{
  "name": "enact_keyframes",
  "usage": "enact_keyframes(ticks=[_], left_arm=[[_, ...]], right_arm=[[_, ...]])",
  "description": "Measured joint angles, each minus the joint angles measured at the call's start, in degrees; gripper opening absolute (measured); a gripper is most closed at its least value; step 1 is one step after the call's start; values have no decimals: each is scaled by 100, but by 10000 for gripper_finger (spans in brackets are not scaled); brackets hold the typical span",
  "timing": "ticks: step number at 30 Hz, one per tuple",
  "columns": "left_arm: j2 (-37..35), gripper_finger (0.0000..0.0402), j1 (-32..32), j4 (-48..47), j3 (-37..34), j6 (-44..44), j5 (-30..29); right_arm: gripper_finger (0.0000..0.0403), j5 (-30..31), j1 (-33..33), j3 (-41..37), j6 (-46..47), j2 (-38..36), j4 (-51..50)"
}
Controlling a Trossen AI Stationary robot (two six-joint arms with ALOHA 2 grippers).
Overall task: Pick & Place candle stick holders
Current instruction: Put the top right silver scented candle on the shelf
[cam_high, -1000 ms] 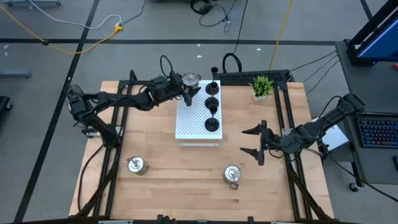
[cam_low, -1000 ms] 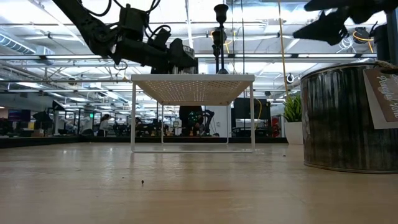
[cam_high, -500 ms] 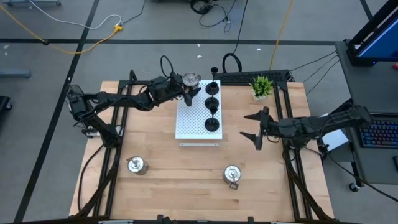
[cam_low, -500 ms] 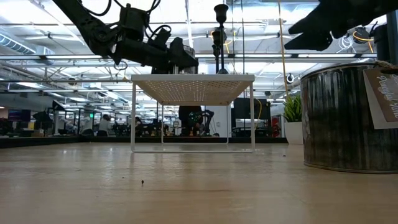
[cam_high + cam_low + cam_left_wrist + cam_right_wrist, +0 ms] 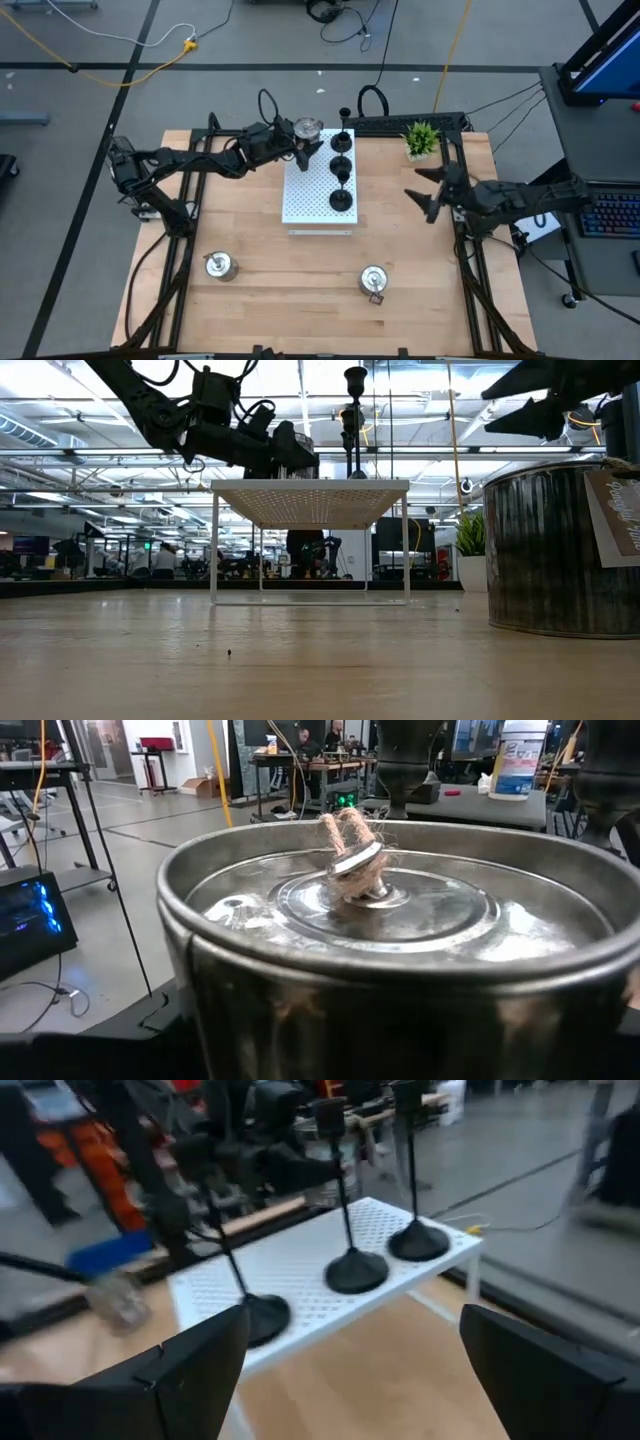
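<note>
A white perforated board (image 5: 318,185) stands on legs at the table's middle far side. A row of matte black candle stick holders (image 5: 342,198) stands by round bases along its right side; three show in the right wrist view (image 5: 355,1270). One shiny silver holder (image 5: 307,127) sits on the board's far left corner and fills the left wrist view (image 5: 400,920). My left gripper (image 5: 300,148) is level at it, fingers wide apart around it. Two more silver holders (image 5: 219,265) (image 5: 373,281) stand on the table near the front. My right gripper (image 5: 426,192) hangs open and empty, right of the board. My left gripper comes level from the table's left at the silver holder on the board's corner, its fingers on either side of the holder's wall (image 5: 300,990). I cannot tell whether the fingers touch it. The holder stands upright on the board.
A small green plant (image 5: 422,137) stands at the far right corner. The near silver holder (image 5: 560,550) with its tag looms at the right of the low view. Bare wood lies between the board and the front holders. Black frame rails run along both table sides.
My right gripper has drawn back from the table's middle toward the right and far edges, rising a little and swinging its fingers around toward the board. It has stayed open and empty. The holders have kept their places.
</note>
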Motion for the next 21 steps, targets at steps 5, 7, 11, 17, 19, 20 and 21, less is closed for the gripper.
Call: enact_keyframes(ticks=[5,7,11,17,19,20,21], left_arm=[[0,349,0,0,0,3,0],[0,349,0,-4,0,3,0],[0,349,0,-7,0,-23,0],[246,349,-37,25,2,-211,1],[303,349,-48,22,1,-259,4],[307,349,-48,22,0,-275,3],[303,349,-50,41,0,-281,4]], right_arm=[[357,-925,-14,2,-179,-374,-382],[357,-1238,-14,2,-284,-420,-429],[355,-1368,-14,-8,-265,-422,-435],[354,-1434,-14,-518,-3,-422,-176],[353,-1540,-12,-796,15,-424,247],[353,-1572,-12,-938,16,-424,480],[353,-1635,-14,-1082,18,-424,743]])
